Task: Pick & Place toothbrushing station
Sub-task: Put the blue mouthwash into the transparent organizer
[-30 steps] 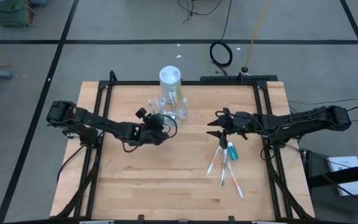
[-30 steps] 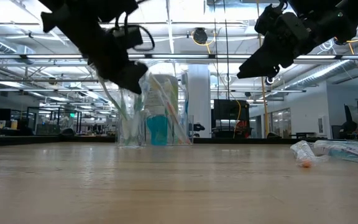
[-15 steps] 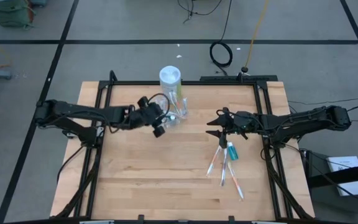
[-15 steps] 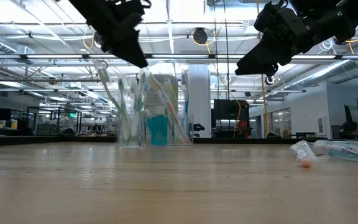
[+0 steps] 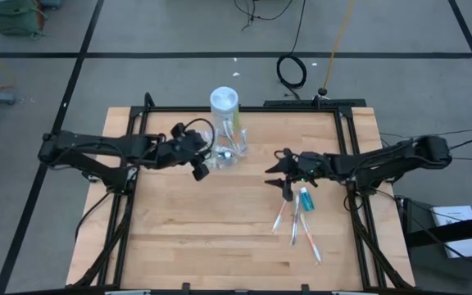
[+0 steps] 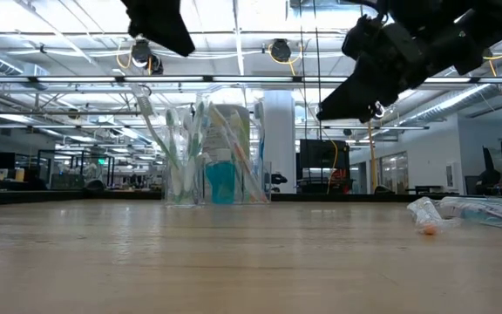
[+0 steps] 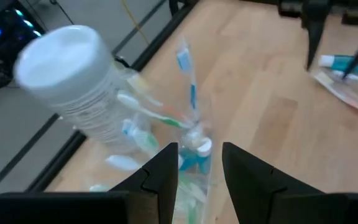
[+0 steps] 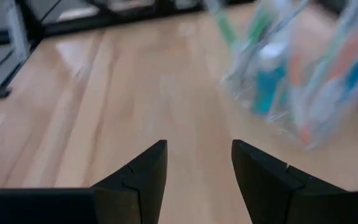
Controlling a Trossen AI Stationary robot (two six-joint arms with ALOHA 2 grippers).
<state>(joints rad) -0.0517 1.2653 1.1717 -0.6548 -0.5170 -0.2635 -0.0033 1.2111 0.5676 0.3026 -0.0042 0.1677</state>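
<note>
High view: the left gripper (image 5: 201,166) is hovering just beside the clear holder (image 5: 226,152), on its left, fingers parted and grasping nothing. The holder is standing at the table's (image 5: 220,238) far middle, touching or nearly touching one white canister (image 5: 225,104) behind it. The right gripper (image 5: 281,174) is sitting near the table's centre, fingers spread, empty, well apart from the holder. Loose items (image 5: 299,217) are lying on the wood near the right gripper: one small white-capped teal tube and about three brushes or packets; the exact count is hard to make out.

Low view: the holder (image 6: 186,161) is standing upright on the table (image 6: 251,262), with several toothbrushes leaning out of it; they are overlapping, so I cannot count them. The canister (image 6: 231,139) is partly hidden behind it. The left gripper (image 6: 159,22) is cut off at the upper edge, above the holder and not touching it. The right gripper (image 6: 356,87) is hanging in the air, clear of the table. Wrapped items (image 6: 469,212) are lying at the far right.

Left wrist view: two dark fingers (image 7: 163,174) are standing apart, with the holder (image 7: 194,149) showing beyond the gap, ungrasped. One canister (image 7: 73,81) is standing beside it, blurred.

Right wrist view: both fingers (image 8: 142,177) are spread wide over bare wood, nothing between them. The holder (image 8: 291,74) is showing far off, blurred.
</note>
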